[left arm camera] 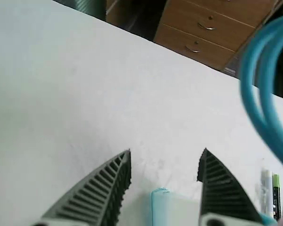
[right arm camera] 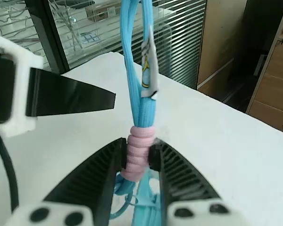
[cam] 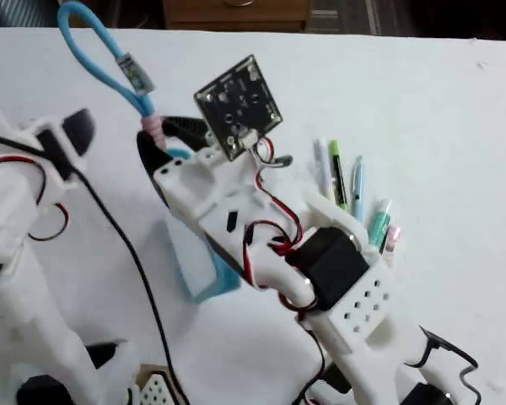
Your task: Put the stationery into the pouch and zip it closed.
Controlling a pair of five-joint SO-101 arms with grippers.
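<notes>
Light-blue fabric marks the pouch (cam: 194, 261), which lies on the white table (cam: 438, 110) in the high view, partly under the right arm. Its long blue strap (cam: 97, 59) loops upward because the right gripper (cam: 158, 135) holds it by the pink binding (cam: 154, 126), probably to steady the pouch for loading. The pens (cam: 338, 175) lie in a row near the pouch, not yet inside.

In the left wrist view the left gripper (left arm camera: 165, 165) stands wide open above the table. The pouch's pale corner lies beyond its empty jaws, seemingly so it can take that edge.

In the right wrist view the right gripper is pinched tight on the binding, and the strap runs straight up from it.
</notes>
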